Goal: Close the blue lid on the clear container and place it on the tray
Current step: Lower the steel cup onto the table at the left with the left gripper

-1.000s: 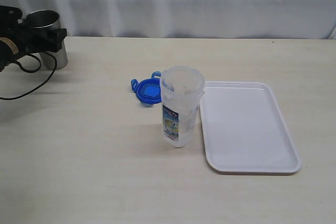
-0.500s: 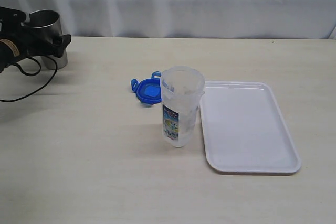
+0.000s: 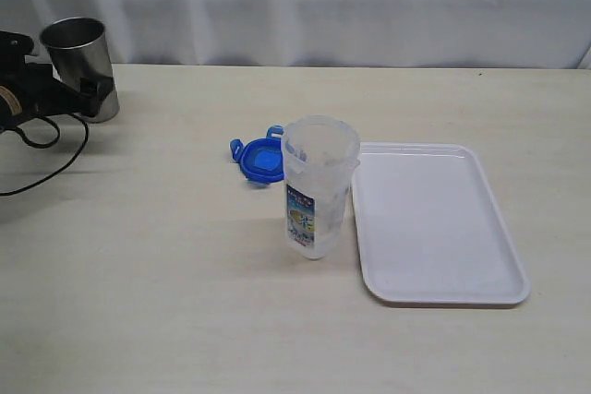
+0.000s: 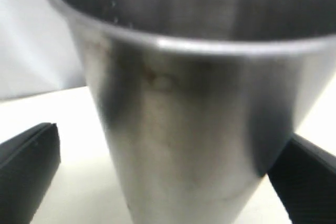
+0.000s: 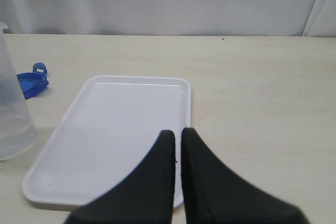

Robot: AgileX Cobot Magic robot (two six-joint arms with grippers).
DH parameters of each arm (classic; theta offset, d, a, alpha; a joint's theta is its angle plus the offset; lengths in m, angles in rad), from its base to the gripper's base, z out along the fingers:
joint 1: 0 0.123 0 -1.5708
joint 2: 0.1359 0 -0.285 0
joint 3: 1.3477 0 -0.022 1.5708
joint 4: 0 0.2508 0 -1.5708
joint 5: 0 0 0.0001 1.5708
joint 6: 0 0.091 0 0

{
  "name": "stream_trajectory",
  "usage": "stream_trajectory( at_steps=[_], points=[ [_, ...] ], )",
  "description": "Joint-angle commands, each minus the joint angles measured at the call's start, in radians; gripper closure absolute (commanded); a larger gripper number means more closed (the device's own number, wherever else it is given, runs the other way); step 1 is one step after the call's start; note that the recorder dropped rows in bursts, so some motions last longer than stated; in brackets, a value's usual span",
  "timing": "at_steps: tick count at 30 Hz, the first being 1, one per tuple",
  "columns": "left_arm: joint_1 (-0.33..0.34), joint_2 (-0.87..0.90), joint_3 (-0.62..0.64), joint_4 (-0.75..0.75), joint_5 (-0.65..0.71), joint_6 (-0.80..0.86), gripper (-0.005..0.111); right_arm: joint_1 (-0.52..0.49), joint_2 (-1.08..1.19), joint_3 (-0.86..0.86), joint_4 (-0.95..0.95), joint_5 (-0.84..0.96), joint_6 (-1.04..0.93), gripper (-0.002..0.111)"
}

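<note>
Container: the clear container [image 3: 319,186] stands upright on the table [image 3: 185,311], its mouth uncovered and its label facing the exterior camera.
Lid: the blue lid [image 3: 259,160] lies flat on the table just behind the container and to its left in the exterior view, with its flaps splayed; the container's rim hides part of it.
Tray: the tray [image 3: 434,228] lies flat just beside the container, on its right in the exterior view.
Right gripper: the right gripper [image 5: 177,138] shows only in its wrist view, where its black fingers are pressed together with nothing between them, above the tray's near end.
Left gripper: the left gripper [image 3: 95,89] is at the far left edge of the table, well apart from the container, with its fingers [image 4: 29,169] spread wide.
Steel cup: the steel cup [image 3: 81,57] stands upright between those spread fingers; one finger is clear of its wall, and contact at the other cannot be told.
Cable: a black cable [image 3: 55,159] loops over the table below the left arm.
</note>
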Motion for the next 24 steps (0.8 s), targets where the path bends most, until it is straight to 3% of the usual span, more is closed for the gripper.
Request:
stream_trajectory(
  at_steps=[1, 12, 24],
  points=[
    [0.002, -0.012, 0.032, -0.002, -0.039, -0.003, 0.003, -0.006, -0.006, 0.002, 0.002, 0.0, -0.007, 0.104],
    [0.012, -0.061, 0.138, -0.006, -0.088, 0.028, 0.003, -0.006, -0.006, 0.002, 0.002, 0.0, -0.007, 0.104],
    [0.07, -0.247, 0.338, -0.002, -0.085, 0.054, 0.003, -0.006, -0.006, 0.002, 0.002, 0.0, -0.007, 0.104]
  ],
)
